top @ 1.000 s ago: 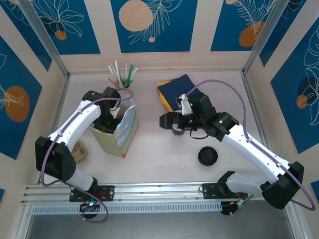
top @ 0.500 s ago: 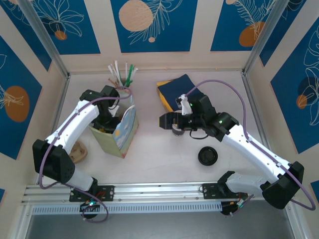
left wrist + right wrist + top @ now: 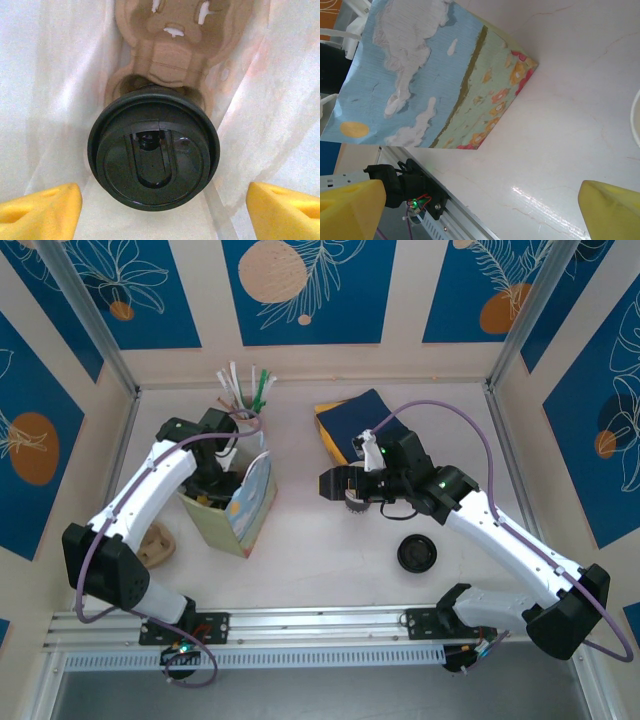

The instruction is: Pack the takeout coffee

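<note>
**Left tool** [image 3: 161, 212]: we record it wide, holding nothing, its yellow fingertips [image 3: 40, 210] well apart at either side. It hangs inside the bag [image 3: 65, 100], pointing down between the white inner walls.

**Takeout coffee** [image 3: 154, 150]: we find it upright at the bottom of the bag, directly below the left tool, with its black lid facing up. It is clear of both fingertips. It sits at the near end of a brown pulp tray [image 3: 172, 55], which lies along the bag floor.

**Right tool** [image 3: 481, 210]: we record it wide and holding nothing. It hovers well above the pale marbled surface [image 3: 560, 115] and faces the bag's printed side of sky, clouds and flowers.

**Around, from above:**
- A small cup [image 3: 352, 505] stands partly hidden under the right tool.
- A loose black lid [image 3: 417, 554] lies on the surface nearer the arm bases, apart from the cup.
- A dark blue and yellow stack [image 3: 350, 423] lies behind the right tool.
- A bundle of white and green sticks [image 3: 245, 388] stands behind the bag.
- A tan object [image 3: 158, 545] lies beside the left arm.

**Poses:** we see the left arm [image 3: 150, 490] reach forward, its wrist bent down into the bag mouth. The right arm [image 3: 510, 540] stretches diagonally leftward toward mid-surface.
</note>
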